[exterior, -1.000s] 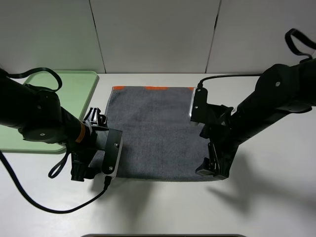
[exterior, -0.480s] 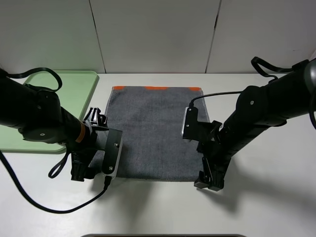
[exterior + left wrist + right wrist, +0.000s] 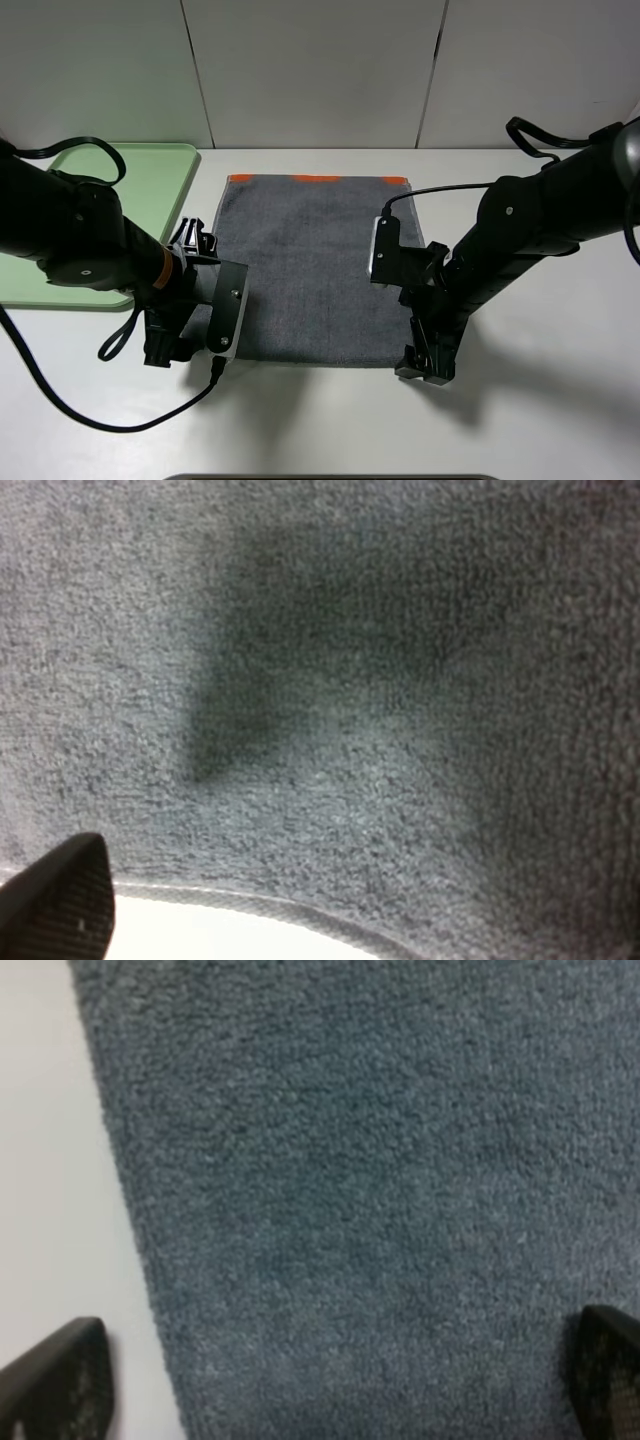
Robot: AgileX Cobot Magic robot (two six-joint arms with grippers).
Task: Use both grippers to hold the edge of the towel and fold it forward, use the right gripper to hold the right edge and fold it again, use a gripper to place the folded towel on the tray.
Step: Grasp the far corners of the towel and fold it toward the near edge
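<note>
- Towel — the dark grey terry cloth rectangle (image 3: 310, 270) — lies spread flat on your white tabletop (image 3: 560, 420). Its orange stripe (image 3: 320, 179) is at the far end, toward the pale panelled wall (image 3: 320, 70).
- Your left gripper (image 3: 163, 348) sits low at the towel's near-left corner with its jaws apart. The right gripper (image 3: 425, 365) straddles the near-right edge, jaws wide, gripping nothing.
- Pale green plastic tray (image 3: 165, 170), low-rimmed, sits far left — your left arm (image 3: 70, 235) hides part of it.
</note>
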